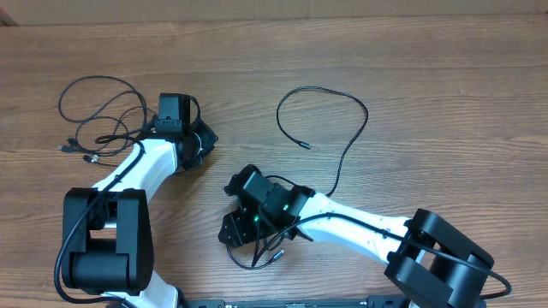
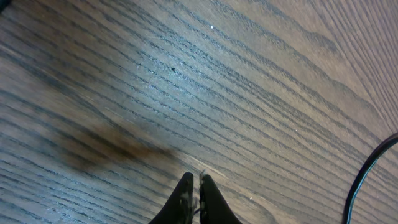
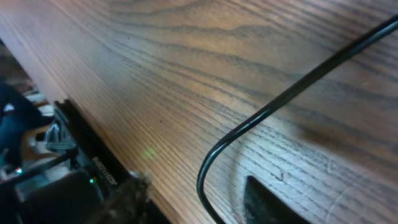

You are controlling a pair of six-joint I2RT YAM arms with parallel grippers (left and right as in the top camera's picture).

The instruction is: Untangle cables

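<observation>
When seen from overhead, tangled cables (image 1: 101, 128) lie beside the left arm (image 1: 145, 164); another cable (image 1: 347, 97) loops toward the right arm (image 1: 360, 227). Left wrist: left gripper (image 2: 194, 180) fingers pressed together. Right wrist: right gripper (image 3: 194, 183) fingers spread, cable between.

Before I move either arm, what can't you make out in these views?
1. Overhead: the long cable vanishes under the right arm; its path there is hidden.
2. Overhead: crossings in the tangle are too small to trace.
3. Left wrist: a cable is cut off by the right edge.
4. Right wrist: one finger of the right gripper is blurred.
</observation>
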